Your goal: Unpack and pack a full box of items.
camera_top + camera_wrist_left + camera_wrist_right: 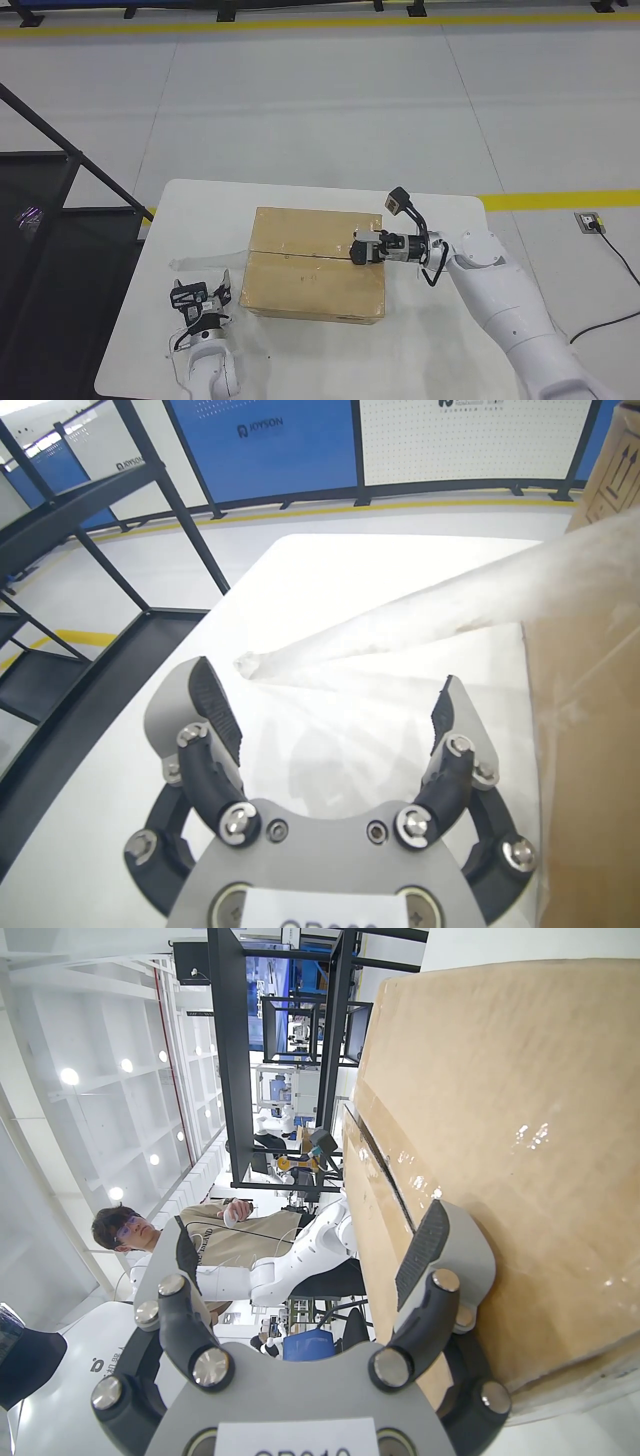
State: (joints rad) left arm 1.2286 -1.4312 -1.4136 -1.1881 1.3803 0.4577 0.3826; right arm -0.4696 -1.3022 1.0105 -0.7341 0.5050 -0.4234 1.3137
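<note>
Left tool (325, 675), right tool (307, 1220) (both spread)

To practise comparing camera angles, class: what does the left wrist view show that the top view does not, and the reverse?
Left wrist view: the ribbed pads of the open left hand, and blue wall panels. Top view: the right hand over the top of the box, at its closed seam. Both: the white table, the box, the left hand, and a clear strip of tape trailing from the box.

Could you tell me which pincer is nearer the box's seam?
Right: the right pincer is at the seam; the left pincer is beside the box, over the table.
</note>
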